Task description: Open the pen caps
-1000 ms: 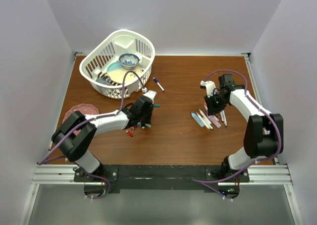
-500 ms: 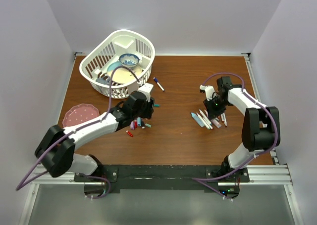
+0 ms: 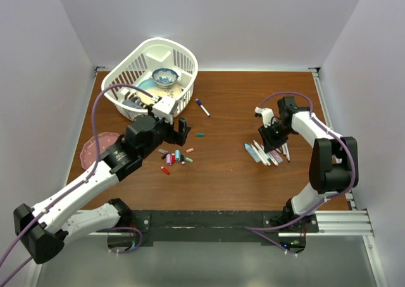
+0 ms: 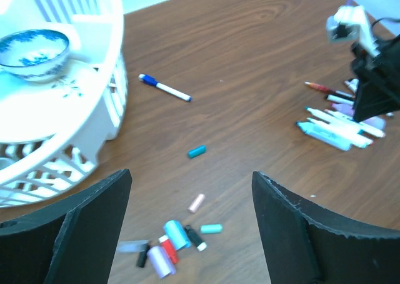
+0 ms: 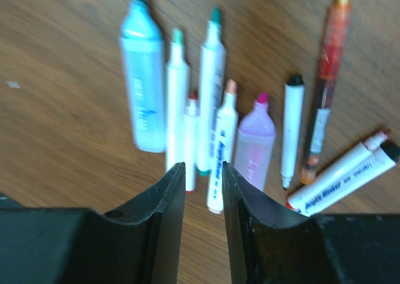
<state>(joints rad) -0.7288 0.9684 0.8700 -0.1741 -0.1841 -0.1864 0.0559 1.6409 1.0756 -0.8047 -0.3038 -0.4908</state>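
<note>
Your left gripper (image 4: 190, 179) is hanging with its two black fingers spread wide and nothing between them. It is above the loose, stubby plastic pen caps (image 4: 172, 240) in red, blue, teal, pink and black, which are lying in a small heap toward the near left of the brown wooden table (image 3: 228, 186). One teal cap (image 4: 197, 151) is lying apart from the heap, nearer the middle.

Your right gripper (image 5: 201, 171) is hovering with its fingers only a slit apart, pinching nothing. It is just above the row of thin marker pens (image 5: 211, 77) near the right edge, most of them showing bare tips.

One slim white pen with a blue end (image 4: 164, 87) is lying alone beside the white plastic basket (image 4: 112, 96) toward the far left corner, and it looks to be wearing its cap. If you are going for it, you should be gripping the barrel across its middle with one gripper and closing the other squarely on the blue end alone. Then you should be pulling straight along the pen's axis, not bending it.
</note>
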